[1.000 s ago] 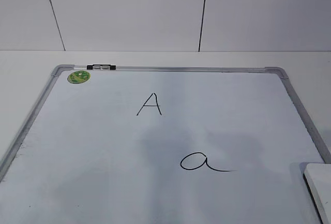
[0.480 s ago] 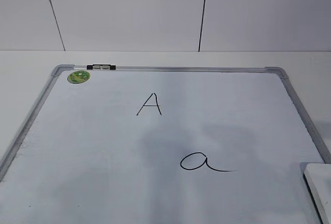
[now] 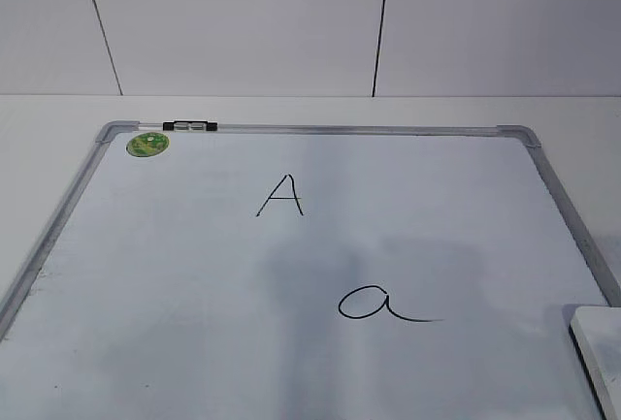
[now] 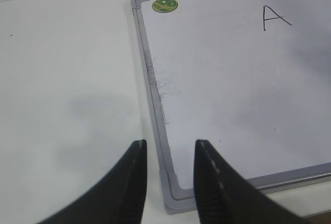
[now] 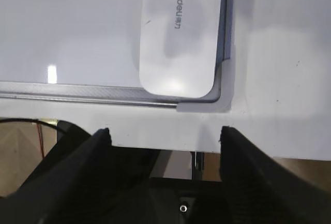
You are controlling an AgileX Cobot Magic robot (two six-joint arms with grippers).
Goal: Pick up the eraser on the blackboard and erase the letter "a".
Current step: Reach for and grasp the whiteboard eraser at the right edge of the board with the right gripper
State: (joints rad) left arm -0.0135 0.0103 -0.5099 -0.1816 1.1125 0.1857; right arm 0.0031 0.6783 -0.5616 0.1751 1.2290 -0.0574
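Observation:
The blackboard [image 3: 194, 274] is a white board with a silver-grey frame and a round green sticker [image 3: 147, 144]. The cursive letter "a" [image 3: 378, 304] is written right of the middle, below a capital "A" [image 3: 280, 196]. The white eraser [image 3: 600, 352] lies on the board's near right corner; in the right wrist view the eraser [image 5: 181, 32] shows grey print on top. My right gripper [image 5: 164, 133] is open and empty, over the table edge just short of the eraser. My left gripper [image 4: 169, 146] is open and empty over the board's near left corner [image 4: 173, 195].
A small black-and-clear marker [image 3: 190, 126] rests on the board's far frame, next to the sticker. White table [image 4: 67, 79] lies left of the board. A white panelled wall [image 3: 243, 22] stands behind. The table's front edge and the stand below it [image 5: 181, 172] show in the right wrist view.
Faint shadows on the board near the "a" have shifted slightly. The eraser, letters and marker have not moved.

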